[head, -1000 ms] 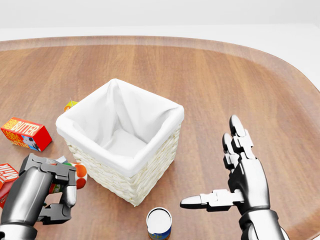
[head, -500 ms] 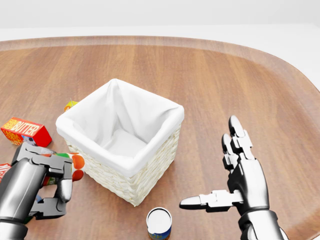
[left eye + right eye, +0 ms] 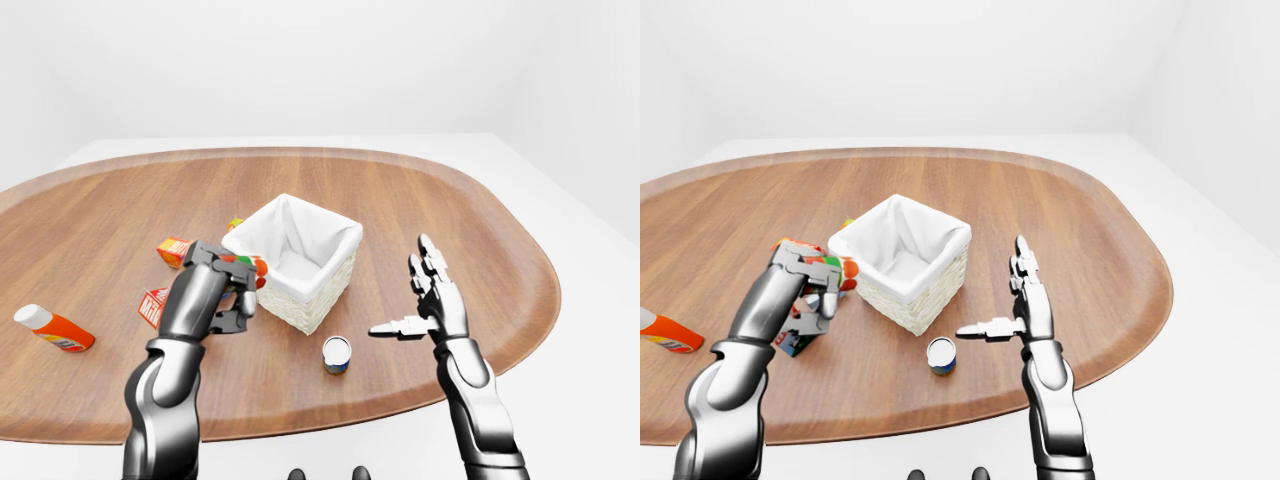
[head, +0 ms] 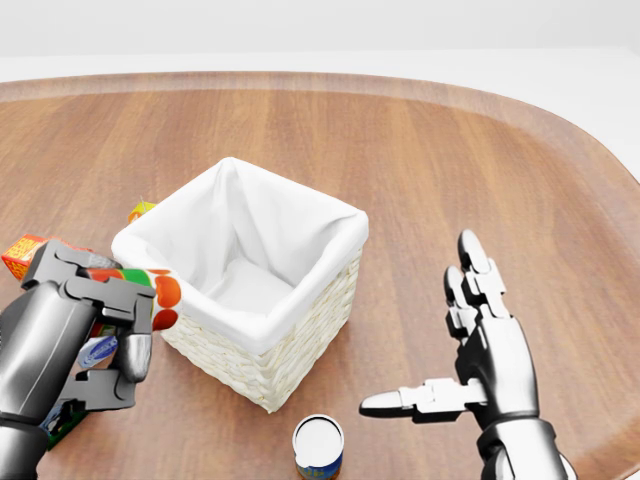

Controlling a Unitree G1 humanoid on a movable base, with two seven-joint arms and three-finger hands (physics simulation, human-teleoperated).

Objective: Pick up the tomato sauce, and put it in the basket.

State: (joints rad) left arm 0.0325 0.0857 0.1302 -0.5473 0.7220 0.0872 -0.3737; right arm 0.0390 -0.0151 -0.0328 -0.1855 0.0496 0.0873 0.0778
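Grey metal left hand [image 4: 75, 335] has its fingers wrapped tight round the tomato sauce [image 4: 155, 298], lifted off the bench [image 4: 420, 160], red end poking toward the basket [image 4: 262, 335] just to its right. Looks like it's still too low to clear the white-lined rim. Right hand [image 4: 455, 385] hangs to the right of the basket with fingers spread, gripping nothing, probably just keeping out of the way. Small can [image 4: 318, 447] stands between the two hands, lower down.

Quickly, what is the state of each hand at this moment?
Left hand: closed, its fingers wrapped round the tomato sauce, held beside the basket.
Right hand: open, holding nothing.
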